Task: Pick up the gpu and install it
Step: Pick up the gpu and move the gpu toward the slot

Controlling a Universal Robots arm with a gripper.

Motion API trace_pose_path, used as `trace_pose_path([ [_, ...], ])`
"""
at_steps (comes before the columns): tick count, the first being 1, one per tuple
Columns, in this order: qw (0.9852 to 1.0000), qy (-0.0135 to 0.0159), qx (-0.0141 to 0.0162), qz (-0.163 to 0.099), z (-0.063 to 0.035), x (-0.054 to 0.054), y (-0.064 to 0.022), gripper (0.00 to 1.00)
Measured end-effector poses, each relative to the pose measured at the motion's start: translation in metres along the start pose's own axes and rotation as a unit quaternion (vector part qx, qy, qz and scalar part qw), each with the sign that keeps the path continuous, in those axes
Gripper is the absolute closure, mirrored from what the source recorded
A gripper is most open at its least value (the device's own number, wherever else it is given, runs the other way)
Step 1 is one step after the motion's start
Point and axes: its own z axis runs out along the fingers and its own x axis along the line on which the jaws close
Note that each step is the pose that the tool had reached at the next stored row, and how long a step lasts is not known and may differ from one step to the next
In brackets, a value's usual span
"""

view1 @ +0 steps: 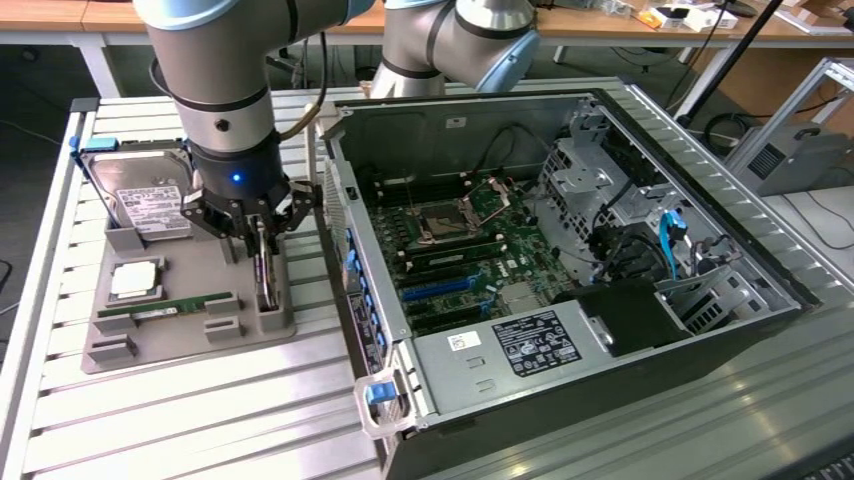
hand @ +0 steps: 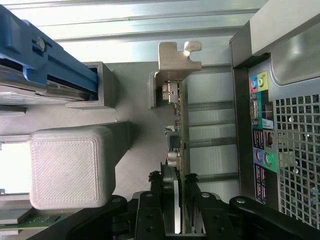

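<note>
A: Counts, largest first?
B: One open computer case point(view1: 574, 270), one grey holder tray point(view1: 198, 268), one gpu point(view1: 268, 282), one hard drive point(view1: 144, 200), one memory stick point(view1: 167, 306).
A: Where's the gpu?
B: On edge in the tray, beside the case. The gripper point(view1: 260, 240) is clamped on its upper edge.
A: And the views?
B: Exterior shows the motherboard point(view1: 454, 240). Wrist shows the rear ports point(hand: 260, 135) and the card's bracket point(hand: 176, 62).

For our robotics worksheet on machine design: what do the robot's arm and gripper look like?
The arm is made of thick silver-grey metal tubes with light blue caps at the joints. Its wrist end is black with a small blue light. A black cable hangs beside it. The gripper is black, built of bolted, jointed links.
</note>
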Motion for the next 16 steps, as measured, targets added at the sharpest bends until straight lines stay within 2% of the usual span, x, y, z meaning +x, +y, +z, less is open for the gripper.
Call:
trace_pose_path([
  [16,1.0,0.0,0.0001,0.0,-0.0138,0.0,0.0004,0.7],
])
